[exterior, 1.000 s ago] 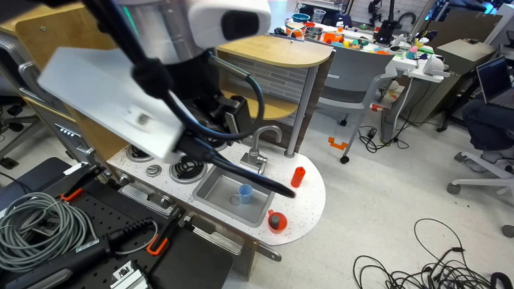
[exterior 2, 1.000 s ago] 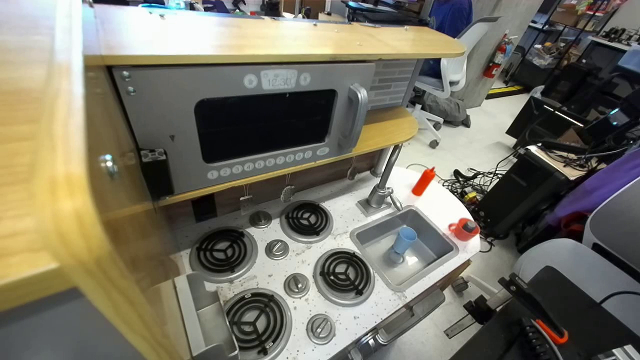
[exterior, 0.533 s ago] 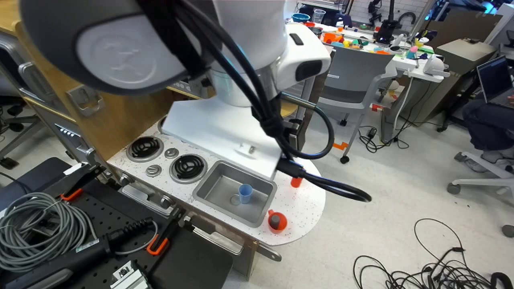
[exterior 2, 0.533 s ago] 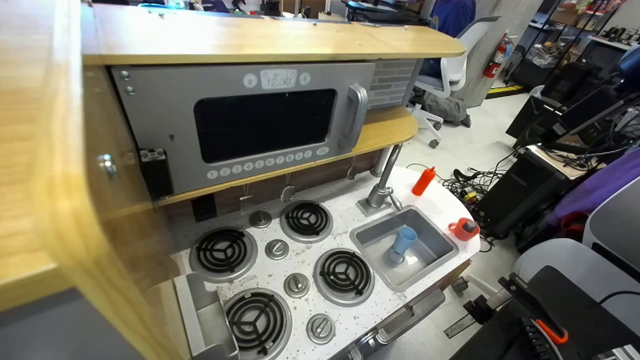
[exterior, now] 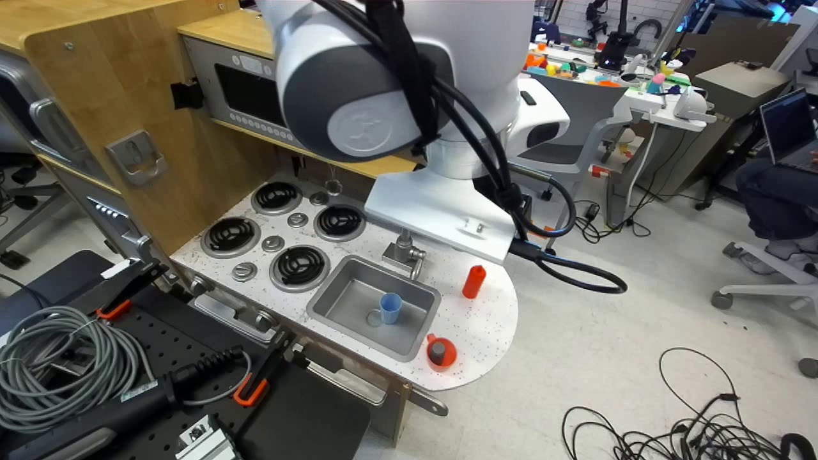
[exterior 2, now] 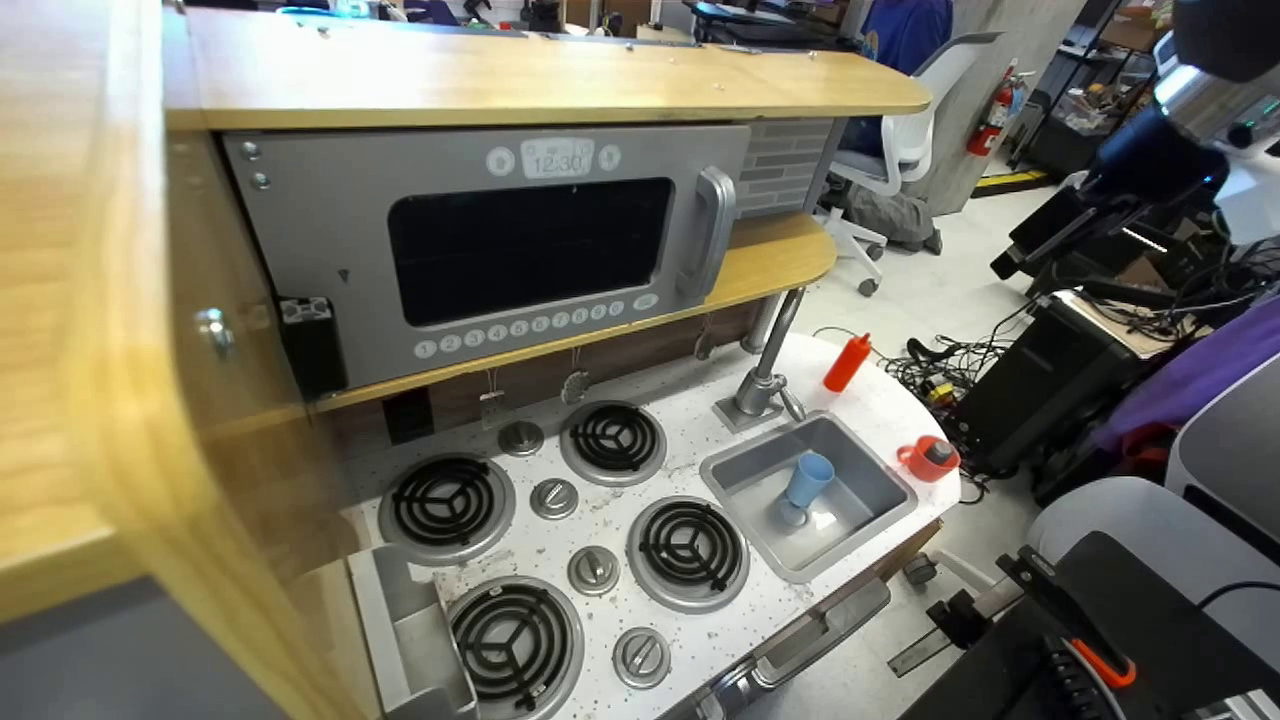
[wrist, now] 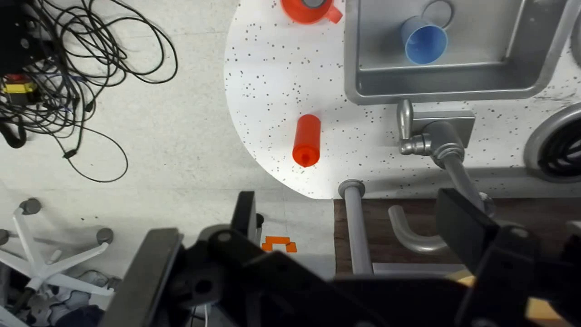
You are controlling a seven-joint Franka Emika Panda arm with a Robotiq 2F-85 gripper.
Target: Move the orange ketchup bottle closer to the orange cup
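Orange-red and upright, the ketchup bottle (exterior: 473, 283) stands unmoved near the rounded back corner of the worktop (exterior: 489, 327), apart from the orange cup (exterior: 450, 359) at the front corner. In an exterior view the Panda arm (exterior: 479, 64), which half hid the bottle a moment ago, now leaves it uncovered. Seen from the wrist, the gripper (wrist: 352, 212) has its fingers spread wide apart.

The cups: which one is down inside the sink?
The blue cup. It sits down in the grey sink, while the orange cup is outside it, up on the speckled white counter.
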